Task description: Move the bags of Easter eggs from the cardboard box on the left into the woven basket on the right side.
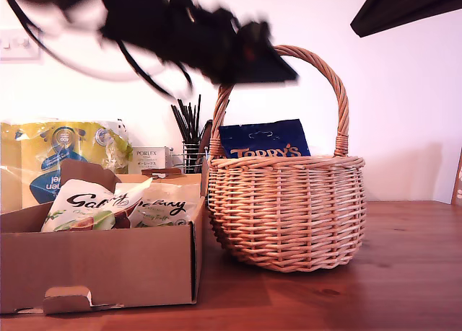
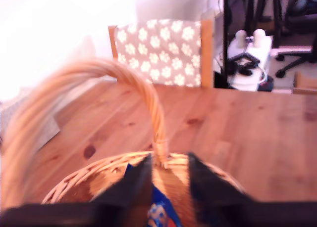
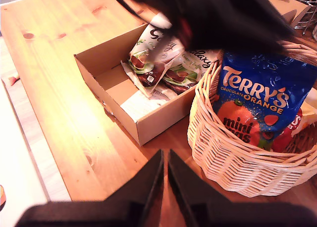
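First gripper (image 2: 168, 175) over woven basket (image 1: 287, 212), fingers apart and empty above Terry's bag (image 1: 263, 140); second gripper (image 3: 165, 175) fingers nearly closed, empty; Galaxy bags (image 1: 108, 205) left in cardboard box (image 1: 94, 262).

Warm, bright light throughout; the wall (image 1: 404, 115) in the exterior view is nearly washed out; the arm (image 1: 195, 35) there is smeared by motion blur; glare bleaches the desk (image 3: 74, 113) in the second wrist view; the basket handle (image 2: 59, 88) blurs close to the first wrist view's lens.
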Controlling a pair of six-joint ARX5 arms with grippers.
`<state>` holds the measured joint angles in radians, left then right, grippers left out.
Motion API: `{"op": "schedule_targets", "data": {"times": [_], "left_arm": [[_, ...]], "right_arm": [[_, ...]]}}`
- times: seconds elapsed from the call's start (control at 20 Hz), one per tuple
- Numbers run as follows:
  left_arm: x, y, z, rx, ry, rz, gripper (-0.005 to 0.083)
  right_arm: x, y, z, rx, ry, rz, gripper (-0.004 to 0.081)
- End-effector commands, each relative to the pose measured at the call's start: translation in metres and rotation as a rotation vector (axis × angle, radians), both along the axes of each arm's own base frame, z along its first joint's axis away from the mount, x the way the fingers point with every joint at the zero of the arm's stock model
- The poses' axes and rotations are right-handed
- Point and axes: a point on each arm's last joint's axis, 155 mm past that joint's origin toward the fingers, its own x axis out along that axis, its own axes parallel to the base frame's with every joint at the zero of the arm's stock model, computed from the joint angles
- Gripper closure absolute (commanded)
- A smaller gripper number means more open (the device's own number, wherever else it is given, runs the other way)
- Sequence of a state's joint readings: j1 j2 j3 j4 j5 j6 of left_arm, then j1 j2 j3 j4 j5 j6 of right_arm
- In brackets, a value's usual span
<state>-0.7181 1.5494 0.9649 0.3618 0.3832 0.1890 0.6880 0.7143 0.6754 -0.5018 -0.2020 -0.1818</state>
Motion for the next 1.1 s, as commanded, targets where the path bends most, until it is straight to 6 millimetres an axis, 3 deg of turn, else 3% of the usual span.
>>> {"op": "schedule_targets", "data": {"times": [0.0, 0.15, 0.35, 0.6, 0.8, 0.85, 1.0, 1.05], "left_arm": [[-0.006, 0.011, 0.017, 0.005, -0.003, 0.007, 0.0795], [-0.01, 0.04, 0.006, 0.095, 0.064, 0.042, 0.0795], [-0.013, 0.084, -0.035, 0.279, 0.163, 0.073, 0.0795], [-0.017, 0.142, -0.056, 0.412, 0.241, 0.118, 0.0795], [-0.025, 0.174, -0.096, 0.549, 0.372, 0.147, 0.0776], [-0.022, 0.179, -0.104, 0.572, 0.398, 0.18, 0.0717], [0.002, 0.182, -0.113, 0.459, 0.56, 0.421, 0.0342], [0.011, 0.183, -0.115, 0.43, 0.581, 0.5, 0.0292]], "right_arm": [[0.005, -0.004, 0.001, -0.009, -0.019, -0.03, 0.0782], [0.012, -0.004, 0.002, -0.016, -0.037, -0.046, 0.0782], [0.018, 0.001, -0.001, -0.02, -0.032, -0.044, 0.0782], [0.02, 0.012, -0.007, -0.014, -0.009, -0.013, 0.0782], [0.022, 0.013, -0.012, -0.024, 0.004, -0.012, 0.0782], [0.023, 0.013, -0.012, -0.023, 0.003, -0.012, 0.0782], [0.023, 0.014, -0.011, -0.019, -0.002, -0.013, 0.0782], [0.023, 0.014, -0.01, -0.017, -0.004, -0.013, 0.0782]]}}
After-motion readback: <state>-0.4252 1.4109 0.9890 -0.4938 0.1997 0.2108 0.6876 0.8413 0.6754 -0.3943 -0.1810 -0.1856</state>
